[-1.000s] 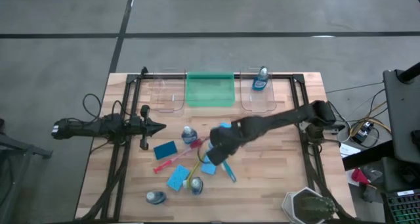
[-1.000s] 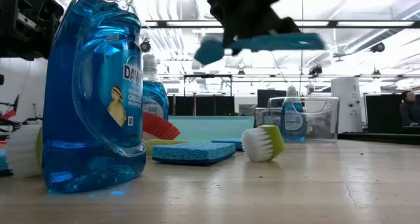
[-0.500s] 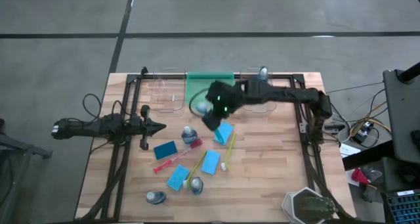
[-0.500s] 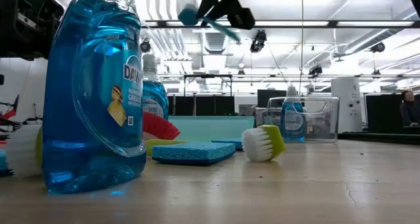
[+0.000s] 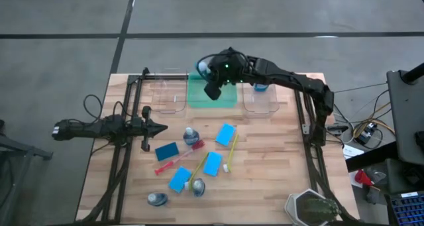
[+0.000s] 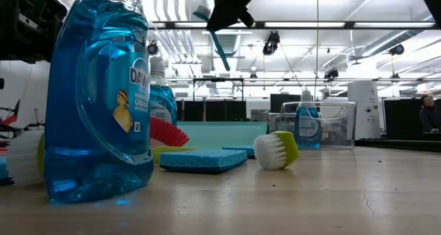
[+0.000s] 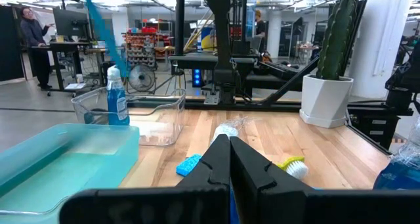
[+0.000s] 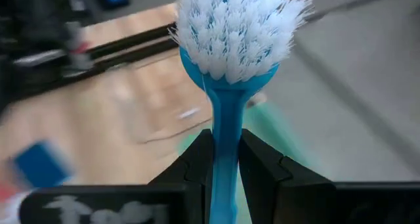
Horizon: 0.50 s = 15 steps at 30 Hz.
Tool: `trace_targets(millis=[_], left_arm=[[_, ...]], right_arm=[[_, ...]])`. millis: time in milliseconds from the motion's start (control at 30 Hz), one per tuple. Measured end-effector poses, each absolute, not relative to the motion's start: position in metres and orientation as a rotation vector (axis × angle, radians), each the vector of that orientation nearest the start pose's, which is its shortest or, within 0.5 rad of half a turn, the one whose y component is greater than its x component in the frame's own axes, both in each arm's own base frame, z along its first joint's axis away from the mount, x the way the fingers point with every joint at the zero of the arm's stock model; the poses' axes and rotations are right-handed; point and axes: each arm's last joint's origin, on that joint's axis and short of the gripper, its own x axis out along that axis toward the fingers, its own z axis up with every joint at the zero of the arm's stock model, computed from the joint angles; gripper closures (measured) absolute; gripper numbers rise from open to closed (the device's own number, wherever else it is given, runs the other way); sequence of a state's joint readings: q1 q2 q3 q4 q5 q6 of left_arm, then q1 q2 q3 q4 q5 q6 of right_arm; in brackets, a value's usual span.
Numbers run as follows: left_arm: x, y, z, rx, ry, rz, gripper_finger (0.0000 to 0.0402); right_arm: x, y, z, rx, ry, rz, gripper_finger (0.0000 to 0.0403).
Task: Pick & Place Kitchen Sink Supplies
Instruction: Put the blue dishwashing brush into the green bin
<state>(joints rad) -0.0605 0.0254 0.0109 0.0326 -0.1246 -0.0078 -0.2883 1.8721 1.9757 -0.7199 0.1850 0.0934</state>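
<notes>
My right gripper (image 5: pixel 213 87) is high over the green bin (image 5: pixel 212 97) at the table's far edge, shut on a blue dish brush (image 8: pixel 223 129) with white bristles (image 8: pixel 233 27). In the low view the brush (image 6: pixel 222 52) slants down from the gripper. My left gripper (image 5: pixel 159 128) is shut and hovers at the table's left. Blue sponges (image 5: pixel 226 134) (image 5: pixel 212 164) (image 5: pixel 167 150), bottles of blue liquid (image 5: pixel 191 136) (image 5: pixel 157 199), a red brush (image 5: pixel 173 162) and a yellow brush (image 5: pixel 230 152) lie on the table. One bottle (image 5: pixel 262 80) stands in the right clear bin. My right gripper pinches the blue brush's handle (image 8: pixel 224 159) between its two fingers (image 8: pixel 197 159), just below the head. The bristle head sticks out past the fingertips. The brush is lifted clear of everything, and the handle's free end (image 6: pixel 226 66) hangs slanting below the gripper.
Three bins stand in a row along the far edge: clear (image 5: pixel 165 95), green, clear (image 5: pixel 262 100). A black frame (image 5: pixel 122 153) borders the table's left and right sides. A potted cactus (image 5: pixel 311 209) stands at the near right corner. Bare wood lies on the table's right half.
My right gripper has risen from the table's middle and swung toward the far edge, coming over the green bin with the blue brush. The brush has turned from lying level to slanting downward. The sponges it stood over show uncovered.
</notes>
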Motion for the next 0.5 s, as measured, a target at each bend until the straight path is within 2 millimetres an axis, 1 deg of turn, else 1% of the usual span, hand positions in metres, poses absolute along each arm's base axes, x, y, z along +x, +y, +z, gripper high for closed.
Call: trace_targets(millis=[167, 300, 400, 500], left_arm=[[0.098, -0.002, 0.168, -0.010, -0.018, 0.064, 0.0399], [0.098, -0.002, 0.168, -0.010, -0.018, 0.064, 0.0399], [0.098, -0.002, 0.168, -0.010, -0.018, 0.064, 0.0399], [0.098, -0.002, 0.168, -0.010, -0.018, 0.064, 0.0399]], right_arm=[[0.396, -0.135, 0.386, -0.125, 0.595, -0.681, 0.0349], [0.400, -0.142, 0.381, -0.298, 0.598, -0.725, 0.0349], [0.405, -0.146, 0.370, -0.357, 0.613, -0.716, 0.0349], [0.413, -0.153, 0.349, -0.367, 0.675, -0.707, 0.0349]])
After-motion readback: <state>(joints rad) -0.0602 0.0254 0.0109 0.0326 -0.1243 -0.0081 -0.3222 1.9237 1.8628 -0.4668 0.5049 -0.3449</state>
